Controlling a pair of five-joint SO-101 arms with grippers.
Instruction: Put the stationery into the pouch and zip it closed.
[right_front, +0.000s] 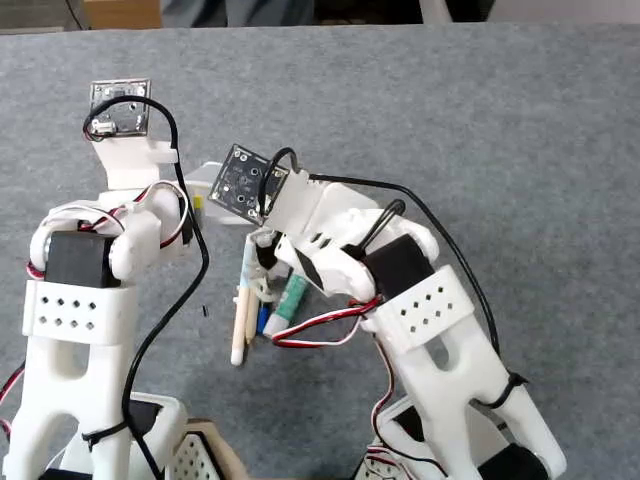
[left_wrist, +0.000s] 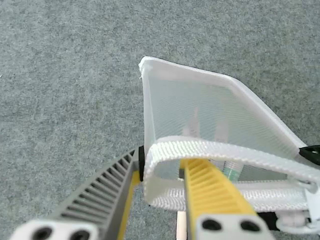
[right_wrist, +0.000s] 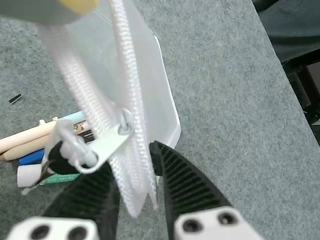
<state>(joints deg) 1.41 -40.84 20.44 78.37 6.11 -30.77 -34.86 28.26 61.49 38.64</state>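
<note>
Your left claw (left_wrist: 162, 157) is open astride the rim of the pouch (left_wrist: 200, 115), yellow jaw inside the mouth and grey jaw outside. The white mesh bag is held up off the tabletop (right_front: 480, 120) with its opening presented. Your right claw (right_wrist: 131, 165) is nearly closed, and its black jaws appear to pinch the woven zip tape at the bag's other end, just beside the zip pull (right_wrist: 102, 150). In my judgement this hold is there to draw the mouth taut. In the high view the pouch sits between the two wrists, just left of frame centre, largely covered by them. The stationery (right_front: 262, 300), a pale pencil, a blue pen, a green-labelled item and others too overlapped to separate, lies bundled on the tabletop low in the centre of that frame, under the right arm and outside the pouch. Finding: nothing loaded, zip undone. Both claws are committed to the bag, so one must come away before any item can be lifted, and the mouth may then sag.
</note>
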